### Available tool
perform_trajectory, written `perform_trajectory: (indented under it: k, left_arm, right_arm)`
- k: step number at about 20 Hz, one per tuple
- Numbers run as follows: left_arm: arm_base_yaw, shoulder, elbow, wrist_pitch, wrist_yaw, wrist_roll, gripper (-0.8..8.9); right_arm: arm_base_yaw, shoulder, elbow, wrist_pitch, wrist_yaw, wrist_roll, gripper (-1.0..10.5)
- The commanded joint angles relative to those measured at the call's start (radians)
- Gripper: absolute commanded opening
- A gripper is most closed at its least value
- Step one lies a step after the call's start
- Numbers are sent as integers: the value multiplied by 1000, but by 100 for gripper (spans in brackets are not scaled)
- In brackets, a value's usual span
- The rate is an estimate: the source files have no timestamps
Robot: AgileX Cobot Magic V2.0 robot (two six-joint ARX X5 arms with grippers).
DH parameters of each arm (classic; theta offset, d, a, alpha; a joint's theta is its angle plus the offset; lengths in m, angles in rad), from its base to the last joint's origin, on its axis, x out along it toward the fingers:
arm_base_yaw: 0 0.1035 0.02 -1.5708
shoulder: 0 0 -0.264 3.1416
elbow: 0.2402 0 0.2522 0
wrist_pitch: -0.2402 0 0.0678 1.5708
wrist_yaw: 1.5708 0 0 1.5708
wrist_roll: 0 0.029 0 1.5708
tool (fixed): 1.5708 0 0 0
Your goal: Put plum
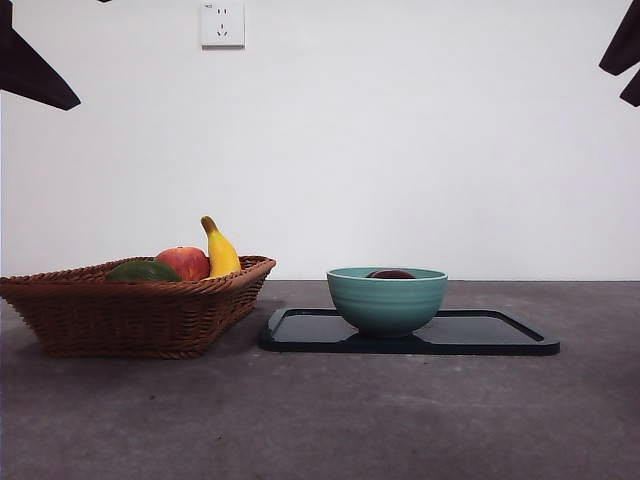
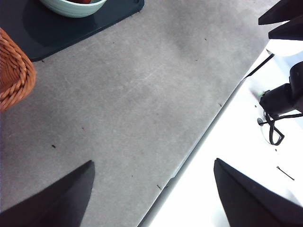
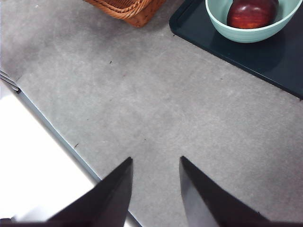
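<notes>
Both arms hang high and back from the things — in the front view they show only as black tips at the two top corners. The left gripper (image 2: pixel 151 189) hovers over the near edge of the grey tabletop (image 2: pixel 137 109), its fingers (image 2: pixel 61 198) spread wide with nothing between them. The right gripper (image 3: pixel 156 189) also hovers over bare tabletop by the edge, its fingers (image 3: pixel 111 194) parted by a narrower gap and holding nothing.

The plum (image 3: pixel 252 13) lies in the teal bowl (image 1: pixel 387 300), well apart from both pairs of fingers. From the right wrist view it shows as a glossy dark red-maroon fruit resting on the bowl's inside; in the front view only its dark top (image 1: pixel 391 274) peeks over the rim. The bowl stands on a dark flat tray (image 1: pixel 500 335), towards the tray's end nearer the basket.

Beside the tray, just apart from it, sits a wicker basket (image 1: pixel 130 310). In it lie a green fruit (image 1: pixel 143 271), a red apple (image 1: pixel 184 262) and a banana (image 1: pixel 220 250) that stands up on end — the three close together. A white socket (image 1: pixel 222 23) is set high on the wall behind.
</notes>
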Motion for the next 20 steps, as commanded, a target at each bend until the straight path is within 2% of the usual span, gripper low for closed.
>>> perform_trajectory:
  k: [1,5,9,13,15,20]
  left_arm:
    - [-5,6,11,5,5,20,404]
    - [-5,6,11,28,5,18,403]
    - [-23,7,12,185,-5,-11,404]
    - [-72,55,56,338,-138,-11,406]
    - [-85,135,136,349,-176,4,406]
    - [-108,399,408,336,-188,49,406]
  right_arm:
    - [6,5,2,9,-4,-5,159]
    - [6,5,2,9,-4,-5,159]
    - [6,5,2,9,-4,-5,159]
    - [6,5,2,9,-4,-5,159]
    - [6,5,2,9,-5,-5,159]
    - [6,5,2,9,-29,-5,159]
